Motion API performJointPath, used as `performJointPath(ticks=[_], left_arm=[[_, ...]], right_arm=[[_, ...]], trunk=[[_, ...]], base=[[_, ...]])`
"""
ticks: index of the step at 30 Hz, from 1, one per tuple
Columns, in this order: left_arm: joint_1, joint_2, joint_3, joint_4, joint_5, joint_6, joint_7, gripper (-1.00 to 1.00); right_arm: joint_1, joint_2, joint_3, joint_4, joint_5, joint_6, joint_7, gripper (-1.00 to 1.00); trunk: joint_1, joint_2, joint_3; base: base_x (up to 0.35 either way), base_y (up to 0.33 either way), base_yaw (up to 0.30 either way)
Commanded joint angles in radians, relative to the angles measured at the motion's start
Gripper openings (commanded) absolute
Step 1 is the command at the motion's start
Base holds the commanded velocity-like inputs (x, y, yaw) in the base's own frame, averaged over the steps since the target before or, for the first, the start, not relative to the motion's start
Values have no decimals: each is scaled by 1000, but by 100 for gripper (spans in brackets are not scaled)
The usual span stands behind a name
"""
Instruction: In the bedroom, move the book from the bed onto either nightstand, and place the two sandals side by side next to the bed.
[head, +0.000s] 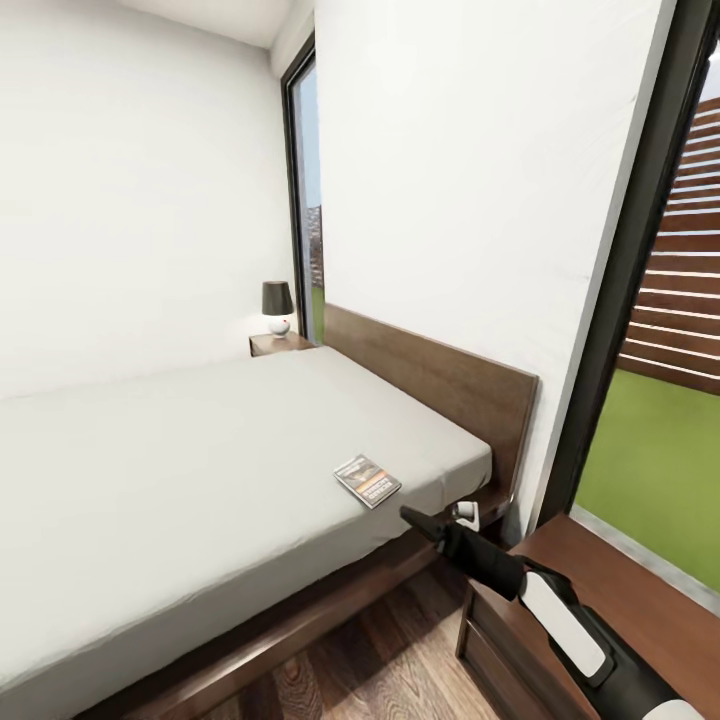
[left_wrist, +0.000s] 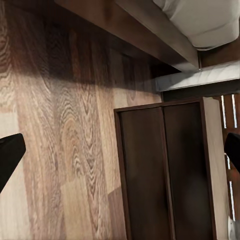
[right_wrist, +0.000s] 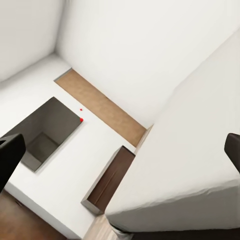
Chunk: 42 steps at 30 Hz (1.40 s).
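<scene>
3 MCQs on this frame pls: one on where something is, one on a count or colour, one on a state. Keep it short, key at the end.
1. Where does the book lie?
A. on the mattress near the headboard end of the bed
B. on the far nightstand
C. on the floor

2. What colour is the shade of the lamp on the far nightstand?
A. white
B. dark
C. blue

3. How do the jaws of the right gripper stand?
A. shut on the book
B. shut on nothing
C. open, nothing between them

Key:
1 A: the head view shows it flat on the grey mattress, close to the headboard.
2 B: the shade is near black over a pale round base.
3 C: the right wrist view shows the two fingertips far apart at the picture's edges, with only bed and wall between.
</scene>
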Motion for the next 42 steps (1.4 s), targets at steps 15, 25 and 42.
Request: performJointPath(ticks=[15,25,42], left_arm=[[-1,4,-8,1,4,-8,-5,100],[-1,18,-10,0,-2,-7,-8,100],[-1,49,-14,0,-2,1,-103,100]], right_arm=[[-1,0,-6,26,-11,11,-6,100],[-1,6,-56,134,-13,18,-40,100],[-1,33,-85,169,-25,63,-332,100]], trunk=[[0,0,-1],[0,0,-1],[0,0,-1]], base=[[0,0,0],[0,0,0],[0,0,0]])
